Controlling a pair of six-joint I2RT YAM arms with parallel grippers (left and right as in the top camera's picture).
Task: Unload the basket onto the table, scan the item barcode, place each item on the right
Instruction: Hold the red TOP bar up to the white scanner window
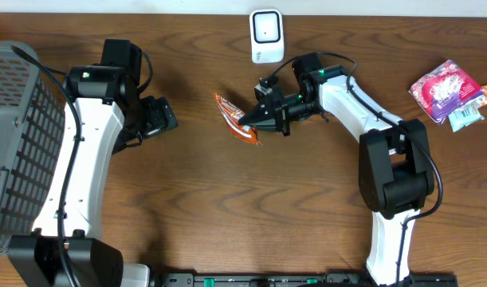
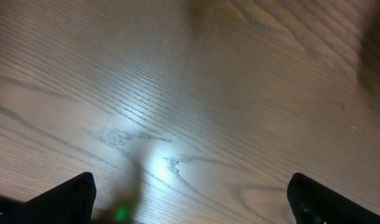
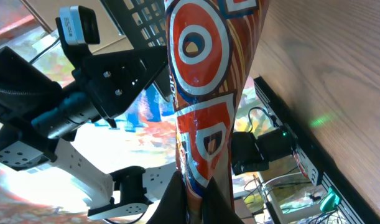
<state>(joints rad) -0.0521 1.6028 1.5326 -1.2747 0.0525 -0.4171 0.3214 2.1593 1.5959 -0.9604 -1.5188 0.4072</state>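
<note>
Orange, red and white snack packet [image 1: 233, 118], pinched by one end in the right gripper [image 1: 253, 119], whose jaws are closed flat on the wrapper. The rest of the packet projects straight out beyond the fingertips, away from the wrist. In the right wrist view the packet rises from between the two dark fingers [image 3: 171, 202] and fills the centre of the frame, its printed rings and red panels facing the camera. Its free end is in the air, clear of the wood. A white scanner [image 1: 266, 36] stands on the wooden table [image 1: 307, 231] near this gripper, off to the side of its wrist toward the far edge and apart from the packet. A loose heap of wrapped snacks [image 1: 449, 92], pink and blue, lies behind the right arm, well apart from the gripper. The left gripper [image 1: 165, 119] points down at the bare table, well apart from the packet, its jaws spread wide and holding nothing. In the left wrist view its two fingertips [image 2: 71, 196] sit at the lower corners with only wood grain between them. A grey mesh basket [image 1: 28, 159] sits behind the left gripper, on the outer side of that arm at the table's edge; what it contains cannot be told from these views.
</note>
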